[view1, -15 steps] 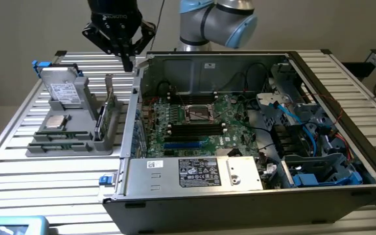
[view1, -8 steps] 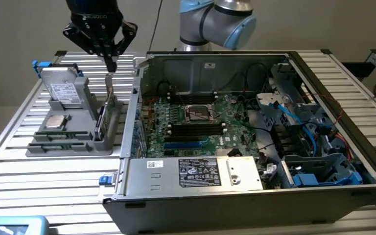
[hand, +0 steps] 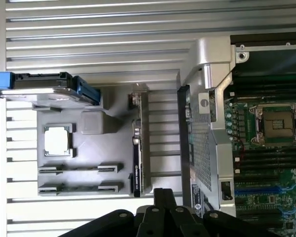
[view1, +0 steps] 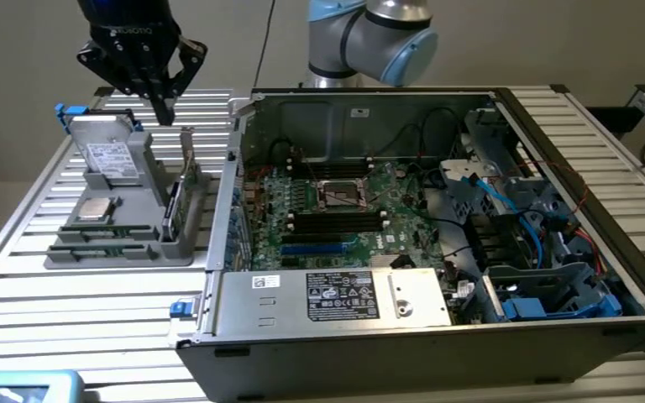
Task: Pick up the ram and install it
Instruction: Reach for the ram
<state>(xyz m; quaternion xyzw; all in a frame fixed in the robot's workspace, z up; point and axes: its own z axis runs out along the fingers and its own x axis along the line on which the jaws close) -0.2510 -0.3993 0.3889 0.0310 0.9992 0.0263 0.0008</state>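
Observation:
The ram stands on edge in a slot of the grey holder, held by clips at both ends; a second such stick sits in the slot beside it. My gripper hangs well above the holder's far end, fingers pointing down, shut and empty. It is apart from the ram. The open computer case lies to the exterior view's right, its motherboard memory slots exposed beside the processor socket.
On the holder also sit a hard drive with blue tabs, a square silver processor and a tall green expansion card on edge. The case wall rises right beside the holder. Everything rests on a slatted metal table.

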